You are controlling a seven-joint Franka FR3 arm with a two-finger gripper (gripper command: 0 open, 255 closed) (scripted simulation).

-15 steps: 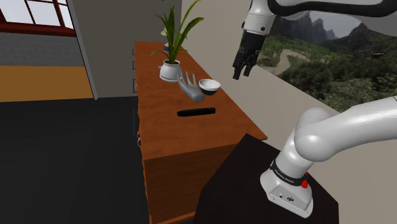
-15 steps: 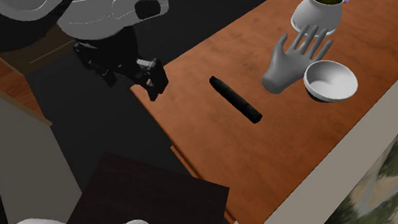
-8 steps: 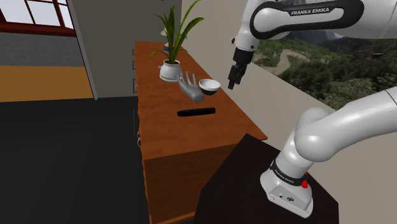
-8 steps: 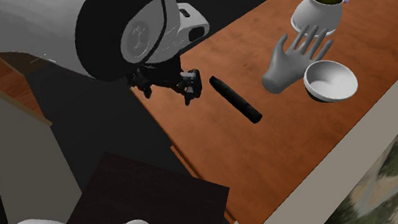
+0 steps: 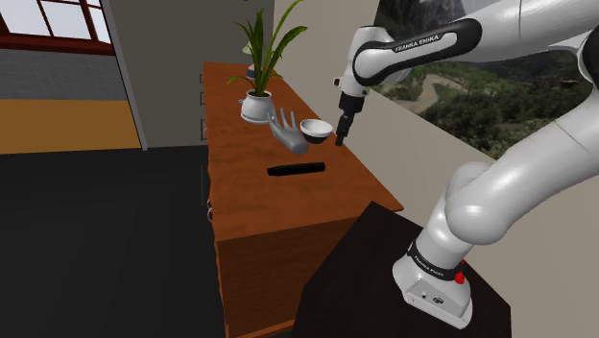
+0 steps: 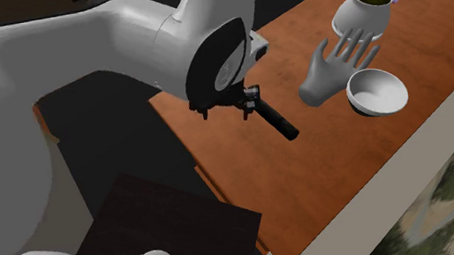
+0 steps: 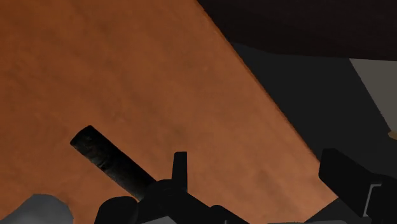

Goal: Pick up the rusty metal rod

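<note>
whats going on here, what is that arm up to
A white robot arm is reaching over a brown cabinet top toward a dark rod lying flat on it. Its tool hangs open off to one side of the rod, nothing gripped yet. A grey model hand, a white bowl and a potted plant stand further along the top.

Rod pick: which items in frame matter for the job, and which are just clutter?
Job:
- dark rod, lying flat on the wooden cabinet top
- gripper, open, holding nothing

Clutter:
- grey hand figure
- white bowl
- potted plant
</note>
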